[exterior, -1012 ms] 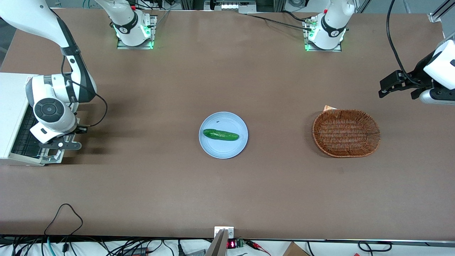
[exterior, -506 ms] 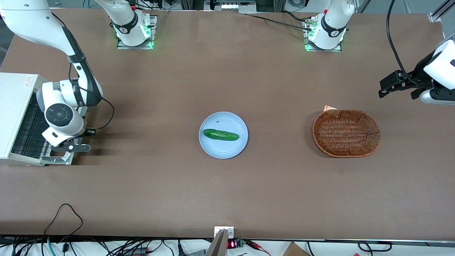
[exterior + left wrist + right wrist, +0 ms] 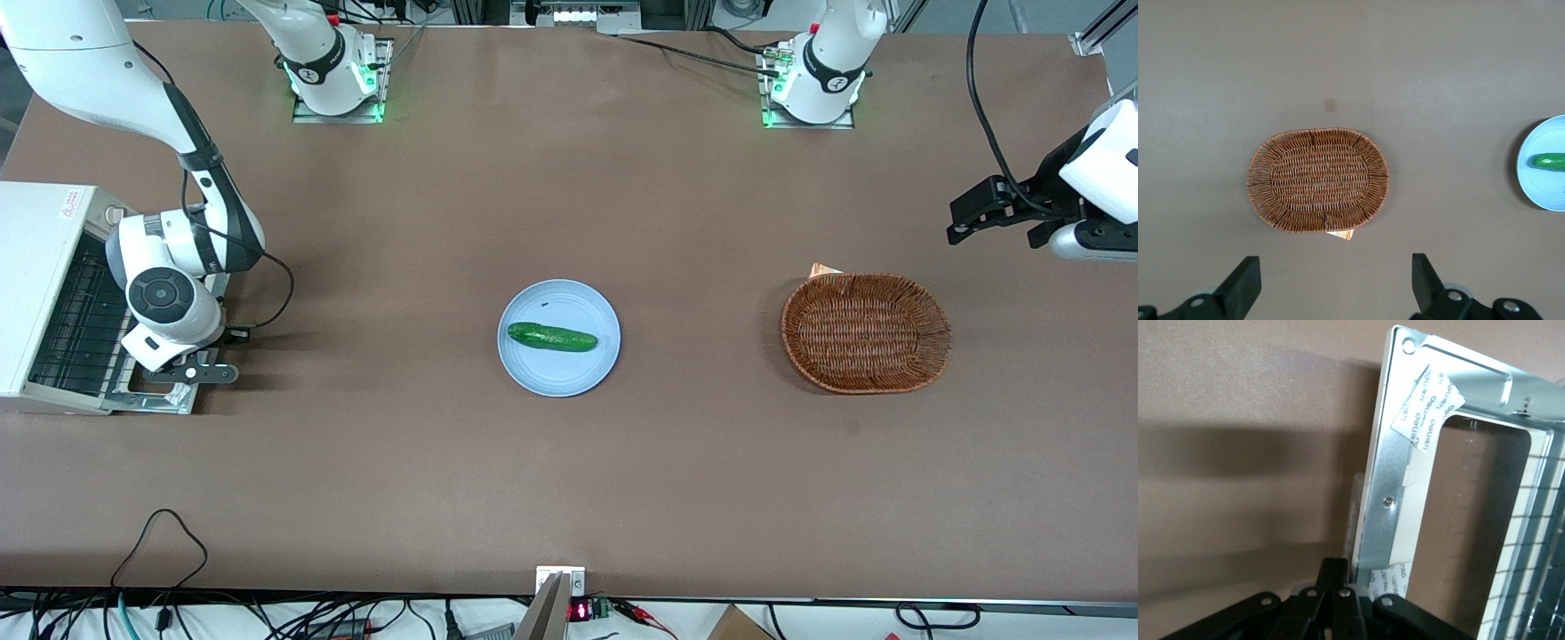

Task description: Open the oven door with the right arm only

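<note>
I see the oven door (image 3: pixel 147 391) swung well down from the white toaster oven (image 3: pixel 40 293), lying low over the brown surface (image 3: pixel 569 480) at the working arm's end. Through the wrist camera the door's silver frame (image 3: pixel 1388 487) shows its inner face, with a strip of printed tape (image 3: pixel 1426 407) stuck across one corner and the window pane beside it; the black wire rack (image 3: pixel 76 320) lies exposed inside the oven's mouth.

My gripper (image 3: pixel 191 372) sits at the door's free edge, the edge farthest from the oven body, with the right arm (image 3: pixel 173 267) bent down over the door. In the wrist camera the jaws appear drawn together on that edge of the frame, the black fingers (image 3: pixel 1338 600) meeting right at the metal, so I read them as clamped on the door.

Farther out, near the middle of the surface, a pale blue plate (image 3: pixel 558 373) carries a cucumber (image 3: pixel 551 337). Toward the parked arm's end rests an oval wicker basket (image 3: pixel 866 332), with a small tag (image 3: pixel 1339 234) peeking from under its rim.
</note>
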You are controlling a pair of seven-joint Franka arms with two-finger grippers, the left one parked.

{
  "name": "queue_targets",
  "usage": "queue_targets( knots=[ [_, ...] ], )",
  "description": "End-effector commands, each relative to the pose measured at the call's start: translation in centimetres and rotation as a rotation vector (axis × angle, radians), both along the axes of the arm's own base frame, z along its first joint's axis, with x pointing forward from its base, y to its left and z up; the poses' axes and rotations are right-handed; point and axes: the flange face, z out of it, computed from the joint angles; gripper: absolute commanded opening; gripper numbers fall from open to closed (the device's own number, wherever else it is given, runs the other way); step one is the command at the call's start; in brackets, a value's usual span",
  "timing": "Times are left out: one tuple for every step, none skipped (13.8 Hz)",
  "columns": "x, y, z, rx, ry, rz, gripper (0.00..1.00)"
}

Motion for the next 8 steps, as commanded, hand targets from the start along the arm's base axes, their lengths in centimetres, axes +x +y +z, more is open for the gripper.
queue_targets(
  knots=[
    [-0.7, -3.3, -0.9, -0.04, 0.024, -0.044, 0.0],
    [-0.7, -3.2, -1.1, -0.037, 0.02, -0.041, 0.0],
    [-0.7, -3.2, -1.1, -0.036, 0.02, -0.042, 0.0],
    [-0.6, -3.2, -1.1, -0.036, 0.019, -0.041, 0.0],
    [-0.7, -3.2, -1.2, -0.036, 0.02, -0.042, 0.0],
    [-0.6, -3.2, -1.2, -0.035, 0.018, -0.043, 0.0],
    [-0.6, -2.7, -1.3, -0.031, 0.019, -0.036, 0.0],
    [-0.5, -1.9, -1.3, -0.025, 0.014, -0.035, 0.0]
  ],
)
